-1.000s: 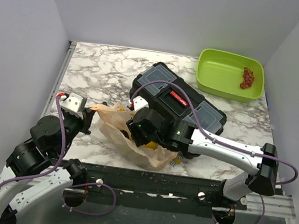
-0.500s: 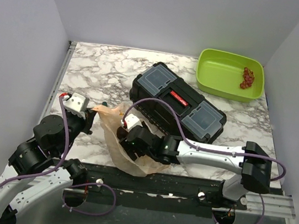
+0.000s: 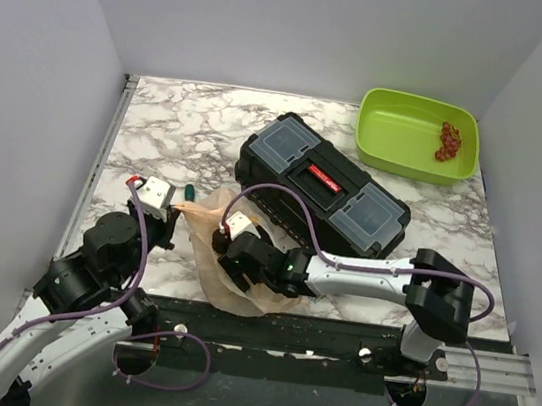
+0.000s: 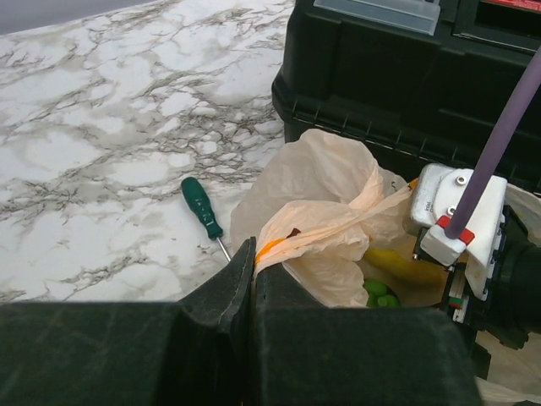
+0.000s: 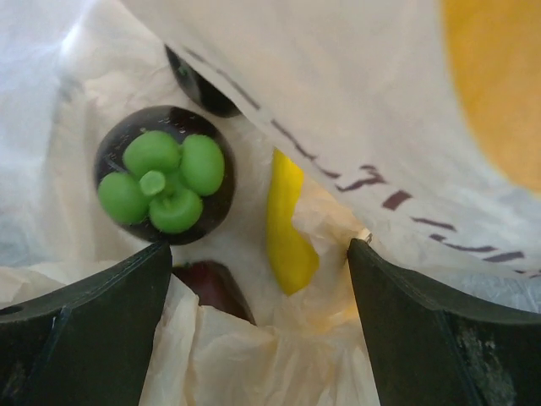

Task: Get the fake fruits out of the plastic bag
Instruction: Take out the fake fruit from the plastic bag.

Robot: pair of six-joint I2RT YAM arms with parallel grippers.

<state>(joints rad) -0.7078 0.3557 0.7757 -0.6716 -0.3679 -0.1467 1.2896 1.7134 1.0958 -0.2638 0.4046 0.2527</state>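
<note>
**Left jaws clamp the bag's handle; right jaws gape inside its mouth**

You have the plastic bag lying on the bench against the near-left side of the black toolbox, its far edge touching the box's front wall; your left gripper sits to the left of the toolbox, and its jaws are closed tight on a twisted strip of the bag's handle, which stretches taut from them toward the box; your right gripper is pushed into the bag's opening just in front of the toolbox, with its jaws spread wide and folds of the bag's film between them; the fake fruits lie inside the bag; in the right wrist view a dark purple fruit with a green leafy cap rests beyond the left finger, a yellow fruit shows beside it behind a fold of film, and another dark round piece peeks out farther in; you cannot tell whether either finger touches a fruit; a green-handled screwdriver lies on the bench left of the toolbox, just beside the bag; a green tub stands beyond the toolbox's right end, apart from it, with red grapes in it.
</note>
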